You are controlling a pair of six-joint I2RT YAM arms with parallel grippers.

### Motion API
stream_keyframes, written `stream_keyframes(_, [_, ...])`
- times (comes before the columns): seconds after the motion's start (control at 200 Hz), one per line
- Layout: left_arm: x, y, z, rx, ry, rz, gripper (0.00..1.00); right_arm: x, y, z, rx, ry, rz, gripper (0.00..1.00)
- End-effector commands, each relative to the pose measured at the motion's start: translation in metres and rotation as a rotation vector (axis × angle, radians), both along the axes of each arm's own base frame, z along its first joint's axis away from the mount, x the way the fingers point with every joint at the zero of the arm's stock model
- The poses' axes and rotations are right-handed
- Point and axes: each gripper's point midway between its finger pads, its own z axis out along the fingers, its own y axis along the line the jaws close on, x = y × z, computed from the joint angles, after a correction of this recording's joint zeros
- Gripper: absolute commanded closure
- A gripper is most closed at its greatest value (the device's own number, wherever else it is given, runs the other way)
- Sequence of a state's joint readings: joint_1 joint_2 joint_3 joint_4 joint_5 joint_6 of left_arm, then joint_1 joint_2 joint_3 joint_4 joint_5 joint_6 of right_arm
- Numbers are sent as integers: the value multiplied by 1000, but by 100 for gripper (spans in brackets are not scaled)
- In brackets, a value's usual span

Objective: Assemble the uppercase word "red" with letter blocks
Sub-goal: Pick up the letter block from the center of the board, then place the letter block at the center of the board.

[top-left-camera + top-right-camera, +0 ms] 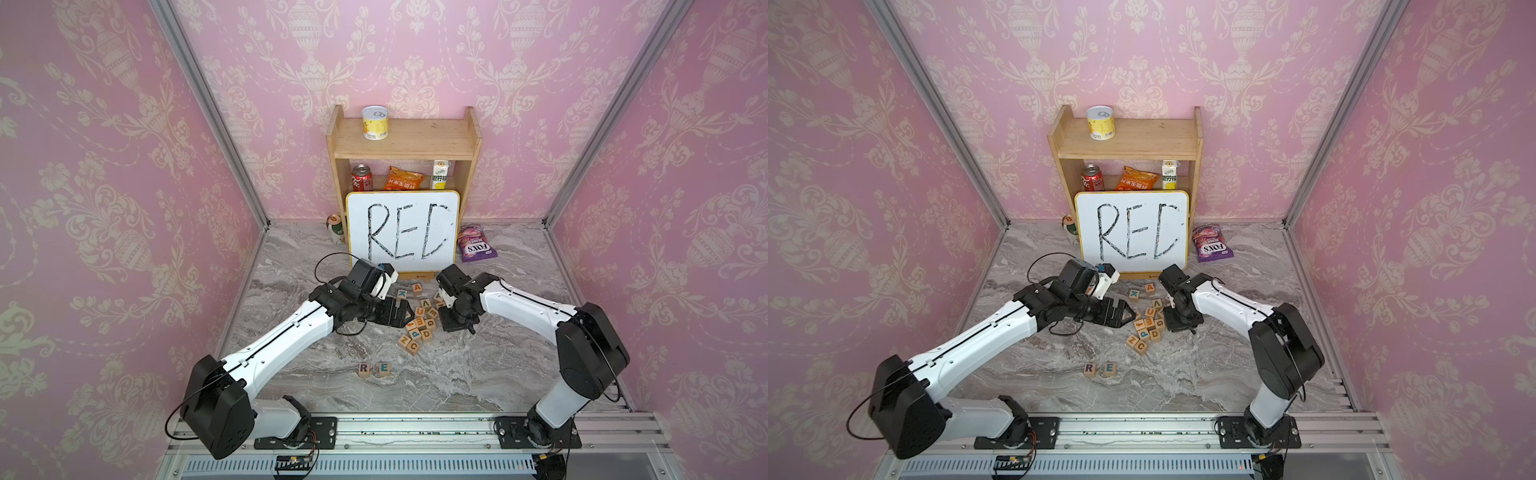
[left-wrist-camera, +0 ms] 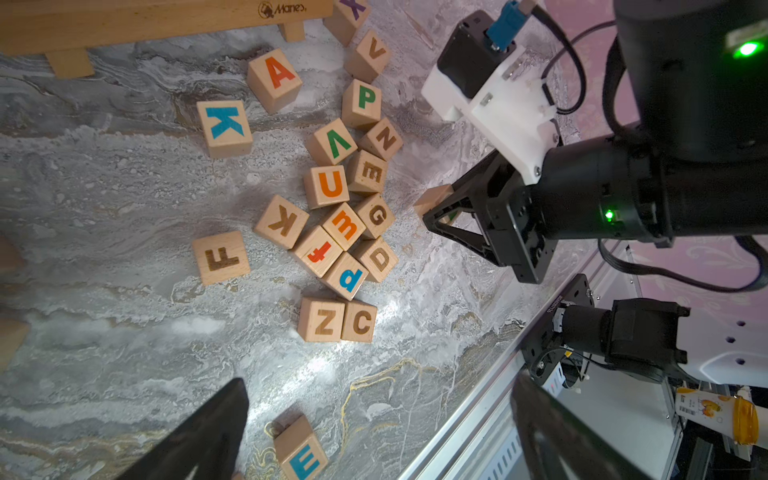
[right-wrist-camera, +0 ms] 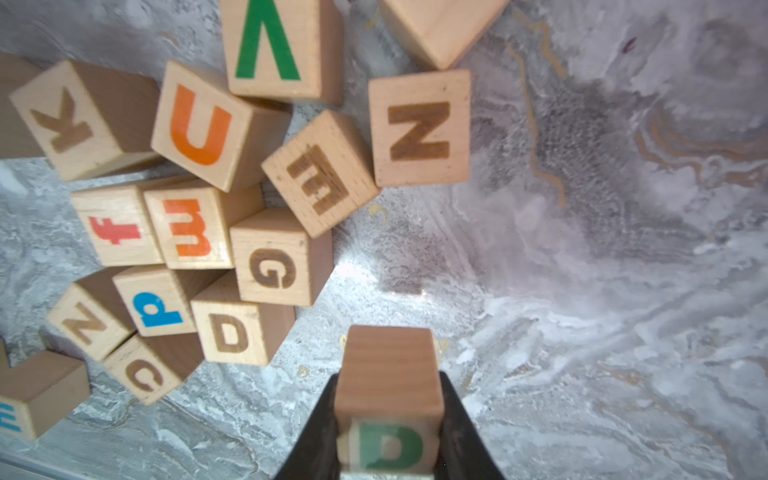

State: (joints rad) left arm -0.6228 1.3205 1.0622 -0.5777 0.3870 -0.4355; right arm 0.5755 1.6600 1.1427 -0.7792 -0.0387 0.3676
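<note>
Right jaws clamp the green D [image 3: 388, 365] beside the pile [image 1: 419, 322]; left jaws gape wide, empty; R [image 1: 364, 368] and E [image 1: 384, 368] sit side by side.

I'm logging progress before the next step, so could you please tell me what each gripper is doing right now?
Left gripper: open, holding nothing.
Right gripper: closed on the green D block.

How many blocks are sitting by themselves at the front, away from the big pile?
2: the R block and the E block right beside it, near the table's front edge. None look hidden there.
</note>
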Motion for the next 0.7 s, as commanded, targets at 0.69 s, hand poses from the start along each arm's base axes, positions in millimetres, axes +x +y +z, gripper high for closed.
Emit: stream_keyframes(0.69, [-51,18,13,14,-33,64,1,-55,-5,18,46,6,-119,100])
